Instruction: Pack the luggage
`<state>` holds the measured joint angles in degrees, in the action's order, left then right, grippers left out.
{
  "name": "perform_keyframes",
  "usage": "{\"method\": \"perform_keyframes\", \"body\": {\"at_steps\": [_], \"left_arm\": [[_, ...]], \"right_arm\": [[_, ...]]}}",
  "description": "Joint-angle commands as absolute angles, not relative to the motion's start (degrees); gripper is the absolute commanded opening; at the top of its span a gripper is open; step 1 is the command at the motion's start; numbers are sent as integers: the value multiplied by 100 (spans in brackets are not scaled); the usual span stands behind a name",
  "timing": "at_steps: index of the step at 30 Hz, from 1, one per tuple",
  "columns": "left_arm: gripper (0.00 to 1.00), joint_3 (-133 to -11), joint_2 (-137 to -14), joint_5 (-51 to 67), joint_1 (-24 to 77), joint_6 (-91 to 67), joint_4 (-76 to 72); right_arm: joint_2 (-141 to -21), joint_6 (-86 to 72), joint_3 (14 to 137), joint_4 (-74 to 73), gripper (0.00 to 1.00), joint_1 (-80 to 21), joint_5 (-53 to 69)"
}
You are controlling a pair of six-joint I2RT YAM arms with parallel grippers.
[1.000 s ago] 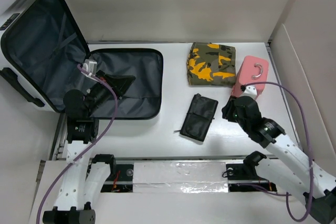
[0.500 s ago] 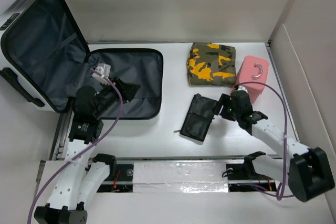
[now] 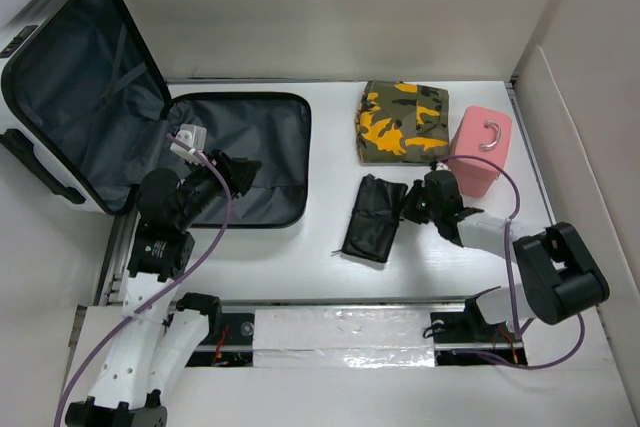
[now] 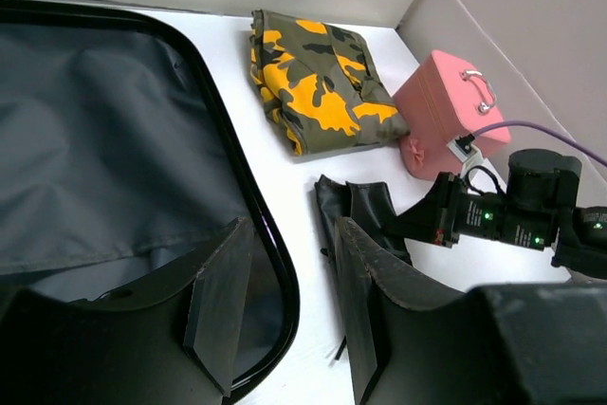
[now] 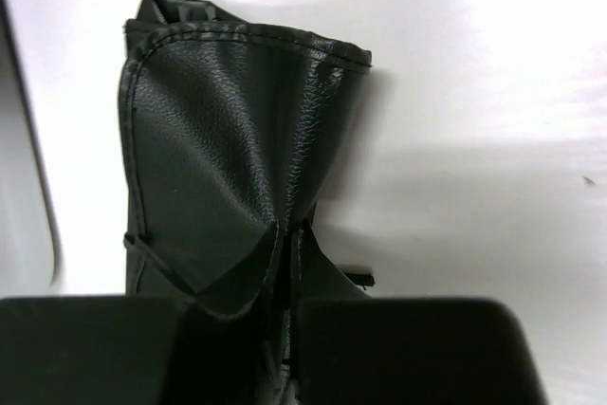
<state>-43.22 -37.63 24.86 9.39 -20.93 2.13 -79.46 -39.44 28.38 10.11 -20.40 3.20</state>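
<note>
The luggage lies open at the left, its lid propped up and its dark lining bare. My left gripper hovers over the front right part of the lower half, open and holding nothing. A flat black pouch lies on the table to the right of the luggage. My right gripper is shut on the pouch's right edge, which is pinched into a raised fold. The leathery pouch fills only part of the right wrist view.
A folded camouflage cloth lies at the back, with a small pink case to its right; both also appear from the left wrist, the cloth and the case. White walls close in the table on the right and at the back.
My right gripper swung left to the pouch and shut on its right edge, bunching it up. My left gripper opened and shifted slightly right over the luggage.
</note>
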Motion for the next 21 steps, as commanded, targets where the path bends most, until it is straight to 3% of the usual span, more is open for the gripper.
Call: {"method": "perform_keyframes", "body": {"at_steps": [1, 6, 10, 16, 21], "left_arm": [[37, -4421, -3604, 2382, 967, -1960, 35], [37, -4447, -3542, 2320, 967, -1986, 44], [37, -4447, -3472, 2268, 853, -2083, 35], [38, -4465, -3252, 1864, 800, -2101, 44], [38, -4561, -3033, 1556, 747, -2162, 79]], "right_arm": [[-7999, -3947, 2663, 1502, 0, -2232, 299], [-6131, -3718, 3092, 810, 0, -2952, -771], [-5582, -3340, 4102, 624, 0, -3190, -809], [-6572, -2953, 5939, 966, 0, -3691, -168], [-8136, -3198, 7161, 1731, 0, -4200, 263]]}}
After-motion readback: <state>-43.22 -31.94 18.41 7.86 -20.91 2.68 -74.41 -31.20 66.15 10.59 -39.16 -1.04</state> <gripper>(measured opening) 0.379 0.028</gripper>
